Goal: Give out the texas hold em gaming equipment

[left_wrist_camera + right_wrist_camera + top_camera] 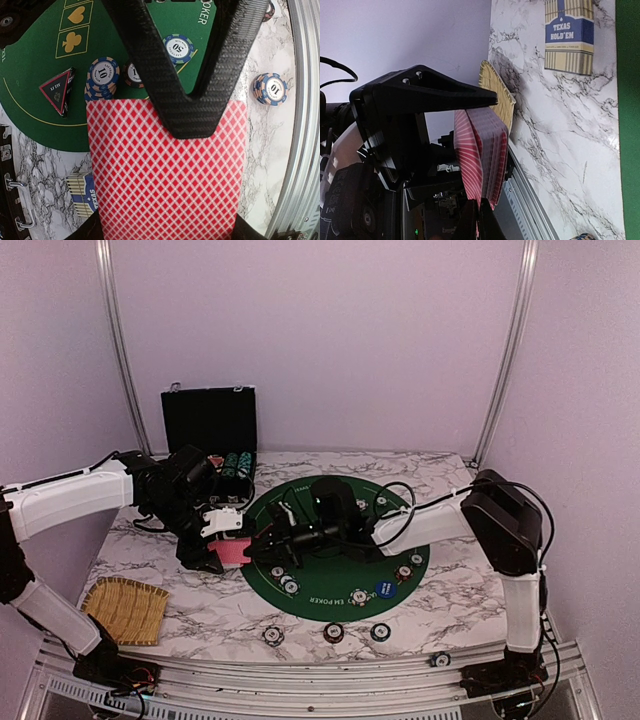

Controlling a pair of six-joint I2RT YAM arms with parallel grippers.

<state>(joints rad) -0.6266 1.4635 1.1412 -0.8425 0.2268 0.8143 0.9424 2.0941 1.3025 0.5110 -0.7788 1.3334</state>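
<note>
Plainly the cards [165,180] are the thing in hand: a red-backed pack filling the lower middle of the left wrist view. It is clamped flat in the left pincer [191,125], whose jaws are held apart by the pack's width. In the overhead view the pack is held up at centre left, over the left edge of the green felt [330,575] on the counter [200,610]. The right pincer [479,226] is closed, at the bottom of its own view, nipping the splayed lower edge of the pack. How many cards it has I cannot tell. They look light, thin, slick and bendy, so one should slide off easily, though neighbours may drag along. They are best taken at a free edge, pinched lightly and drawn flat along the pack.
</note>
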